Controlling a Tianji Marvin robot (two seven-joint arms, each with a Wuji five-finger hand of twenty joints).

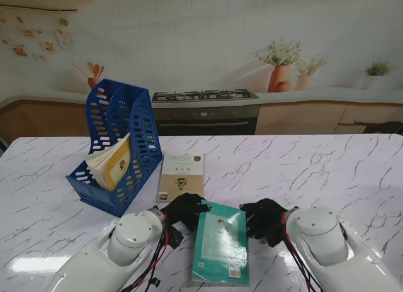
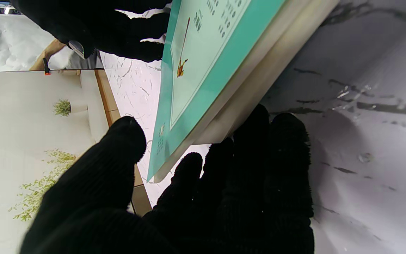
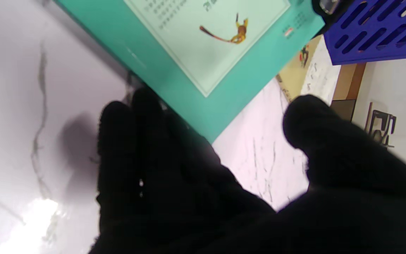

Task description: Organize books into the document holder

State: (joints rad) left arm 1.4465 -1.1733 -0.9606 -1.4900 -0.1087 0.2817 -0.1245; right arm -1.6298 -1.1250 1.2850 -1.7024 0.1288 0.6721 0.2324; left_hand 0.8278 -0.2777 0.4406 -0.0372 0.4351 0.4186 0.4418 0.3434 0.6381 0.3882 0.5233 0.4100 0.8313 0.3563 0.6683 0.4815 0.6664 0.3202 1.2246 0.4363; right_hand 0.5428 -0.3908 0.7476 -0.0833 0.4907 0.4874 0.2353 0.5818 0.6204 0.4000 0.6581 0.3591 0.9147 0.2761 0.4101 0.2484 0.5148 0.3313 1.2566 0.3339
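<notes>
Item: teal book (image 1: 220,243), thick softcover, lying flat on the marble table (image 1: 327,172) near the robot, between the two hands. Judged moderately heavy, glossy cover likely slippery, block of pages stiff enough to lift by opposite edges; best taken at the two long sides near the far corners.

Left hand (image 1: 184,210): fingers spread, fingertips (image 2: 256,123) at the book's page edge, thumb raised above the cover; not yet clamped.

Right hand (image 1: 264,218): likewise spread, fingers (image 3: 143,106) touching the opposite edge, thumb clear of the cover; holds nothing.

Second item: cream book (image 1: 182,176), flat on the table, just beyond the teal one.

Destination: blue document holder (image 1: 119,147), left and farther off, one yellow-covered book (image 1: 113,163) leaning inside.

Surface: white veined marble, polished, glare spots, low friction likely.

Room: kitchen backdrop, stove (image 1: 204,95), potted plants (image 1: 281,65)
</notes>
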